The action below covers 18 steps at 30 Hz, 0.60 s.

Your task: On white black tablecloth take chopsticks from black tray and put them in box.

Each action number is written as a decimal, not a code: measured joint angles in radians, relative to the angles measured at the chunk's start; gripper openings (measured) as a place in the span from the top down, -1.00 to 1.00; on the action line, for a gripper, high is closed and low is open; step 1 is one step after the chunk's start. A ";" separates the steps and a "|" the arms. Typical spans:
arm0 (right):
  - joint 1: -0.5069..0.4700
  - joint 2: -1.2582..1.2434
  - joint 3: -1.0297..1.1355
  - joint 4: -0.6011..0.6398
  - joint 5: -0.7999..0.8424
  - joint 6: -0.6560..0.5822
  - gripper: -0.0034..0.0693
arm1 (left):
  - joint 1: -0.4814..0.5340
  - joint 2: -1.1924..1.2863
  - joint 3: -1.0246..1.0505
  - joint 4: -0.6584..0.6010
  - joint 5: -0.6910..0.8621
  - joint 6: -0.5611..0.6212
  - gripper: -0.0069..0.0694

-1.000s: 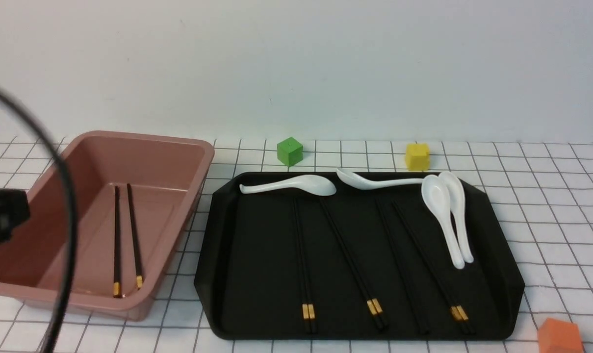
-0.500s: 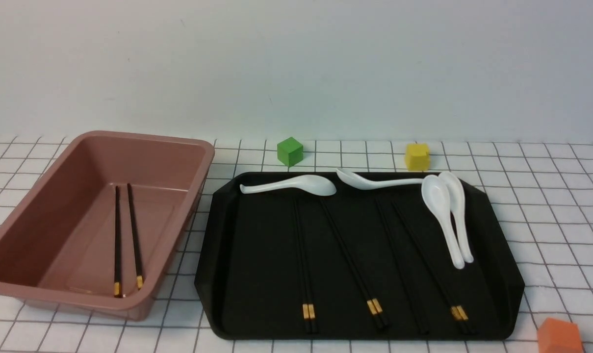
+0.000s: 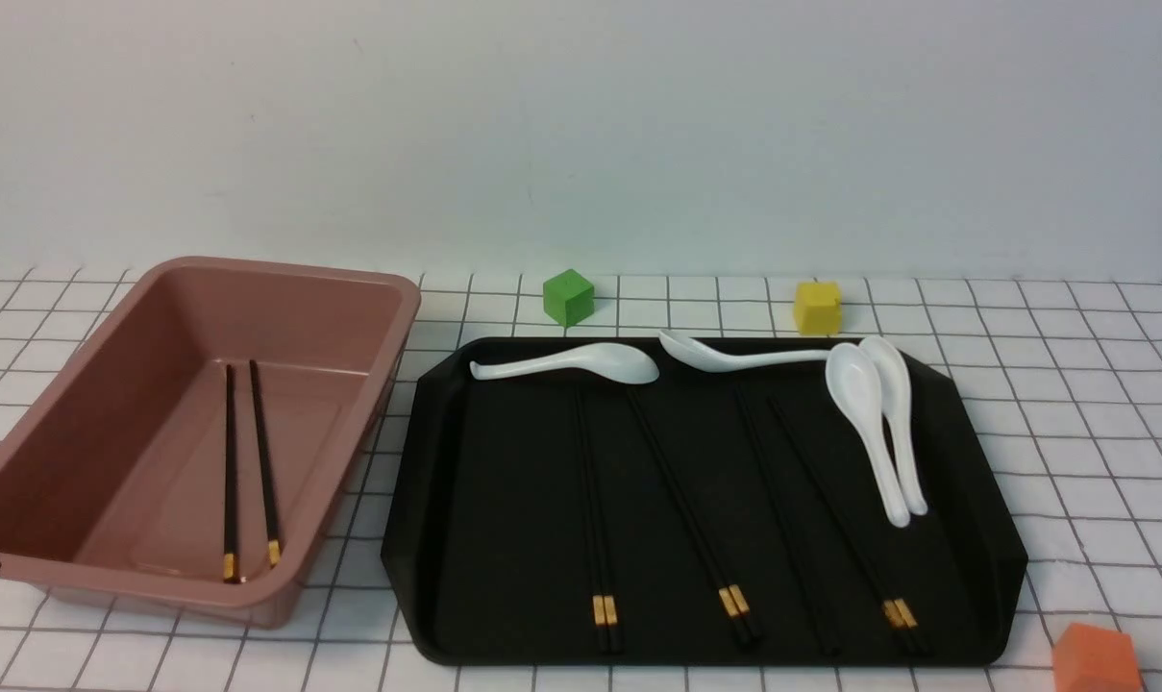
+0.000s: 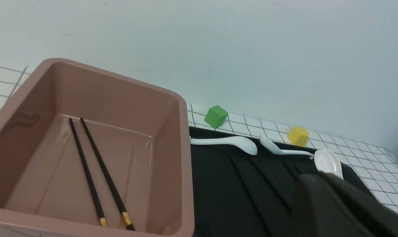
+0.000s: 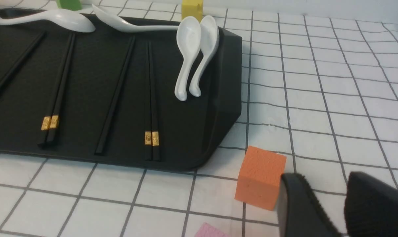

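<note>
The black tray (image 3: pixel 446 538) lies on the grid tablecloth (image 3: pixel 1071 423). On it lie three pairs of black chopsticks (image 3: pixel 592 519) with gold bands and one single stick (image 3: pixel 792 538). The pink box (image 3: pixel 283 272) stands to its left with one pair of chopsticks (image 3: pixel 229 461) on its floor; that pair also shows in the left wrist view (image 4: pixel 105 173). My left gripper (image 4: pixel 320 176) is shut and empty, raised near the box's near corner. My right gripper (image 5: pixel 327 179) is open and empty, well above the cloth near an orange cube (image 5: pixel 259 176).
Several white spoons (image 3: pixel 581 363) lie along the tray's far edge and right side (image 3: pixel 864 413). A green cube (image 3: pixel 568 296) and a yellow cube (image 3: pixel 818 307) stand behind the tray. The orange cube (image 3: pixel 1098 658) sits off the tray's near right corner. A pink scrap (image 5: pixel 210 232) lies near it.
My left arm and its cable have pulled back out of the front view at the left. Only a black bit stays at the lower left edge. Nothing on the table moved.
</note>
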 joint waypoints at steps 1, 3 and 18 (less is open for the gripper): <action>0.000 0.000 0.000 0.000 0.000 0.000 0.25 | 0.000 0.000 0.000 0.000 0.000 0.000 0.85; 0.000 0.000 0.000 0.000 0.000 0.000 0.25 | 0.000 -0.005 0.004 0.000 0.000 0.000 0.85; 0.000 0.000 0.000 0.000 0.000 0.000 0.25 | 0.105 -0.218 0.294 0.119 0.037 0.000 0.83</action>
